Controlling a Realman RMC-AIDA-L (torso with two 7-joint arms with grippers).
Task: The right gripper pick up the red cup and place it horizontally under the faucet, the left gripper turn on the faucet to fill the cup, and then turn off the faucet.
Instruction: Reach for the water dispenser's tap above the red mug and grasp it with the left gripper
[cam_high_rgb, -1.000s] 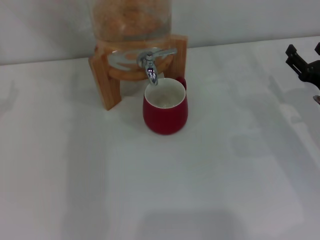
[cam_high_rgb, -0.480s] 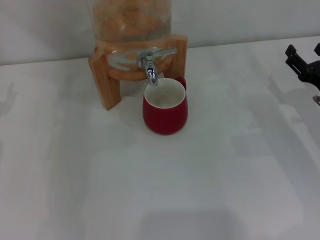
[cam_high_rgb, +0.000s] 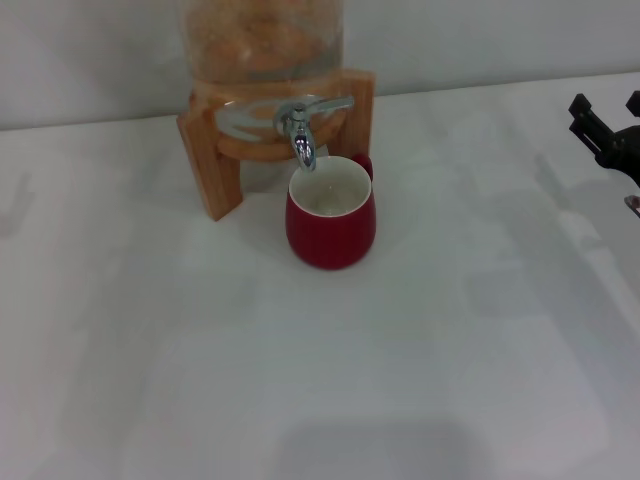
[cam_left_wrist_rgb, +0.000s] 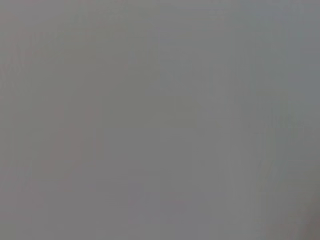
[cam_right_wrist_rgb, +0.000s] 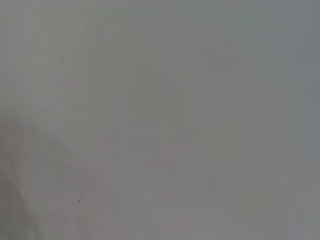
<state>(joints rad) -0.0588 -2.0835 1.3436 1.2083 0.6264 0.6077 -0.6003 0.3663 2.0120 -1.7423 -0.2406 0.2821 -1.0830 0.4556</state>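
White worktop (cam_high_rgb: 330, 370) fills most of what we see from the head view, and a pale wall stands behind it. Near the back of the worktop stands a wooden stand (cam_high_rgb: 215, 165) that holds a glass dispenser (cam_high_rgb: 262, 45). We see something orange inside the glass.

At the front of the dispenser is the faucet (cam_high_rgb: 300, 125), small and shiny. Its flat lever sticks out to the side and its spout points down.

We see the red cup (cam_high_rgb: 331, 222) standing upright on the worktop, just in front of the stand. Its open white mouth sits right under the spout. Its red handle peeks out at the back. We cannot tell if any water is running into it.

Far off at the right edge of the head view is the right gripper (cam_high_rgb: 606, 128). It is well apart from the cup. Its black fingers (cam_high_rgb: 583, 108) are spread and hold nothing.

We do not see the left gripper anywhere. Both wrist views show only a plain grey surface.
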